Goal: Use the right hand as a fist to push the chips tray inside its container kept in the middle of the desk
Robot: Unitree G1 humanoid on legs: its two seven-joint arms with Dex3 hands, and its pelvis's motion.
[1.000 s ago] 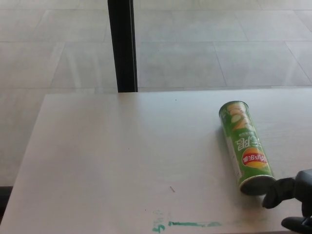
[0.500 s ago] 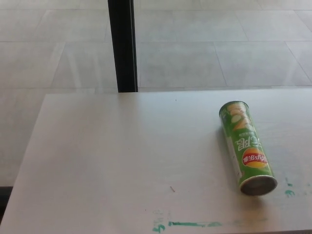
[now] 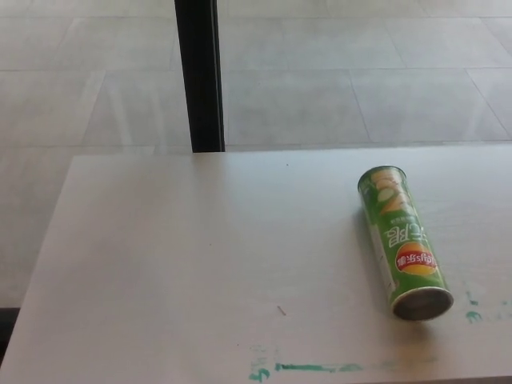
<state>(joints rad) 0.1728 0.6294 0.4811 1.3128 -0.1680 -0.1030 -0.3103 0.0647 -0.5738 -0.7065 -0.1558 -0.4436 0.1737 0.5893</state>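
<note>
A green chips container [image 3: 402, 240] lies on its side on the right part of the pale desk [image 3: 200, 264]. Its open mouth [image 3: 422, 303] faces the desk's near edge and its closed end points away from me. No tray sticks out of the mouth; the inside looks grey and dim. Neither of my hands shows in the head view.
Green marker streaks [image 3: 316, 368] run along the desk's near edge, with small green dabs [image 3: 474, 316] to the right of the can. A black post [image 3: 200, 76] stands behind the desk's far edge on the tiled floor [image 3: 344, 72].
My right hand, seen one second ago at the bottom right beside the can's mouth, has left the picture. The can lies where it was.
</note>
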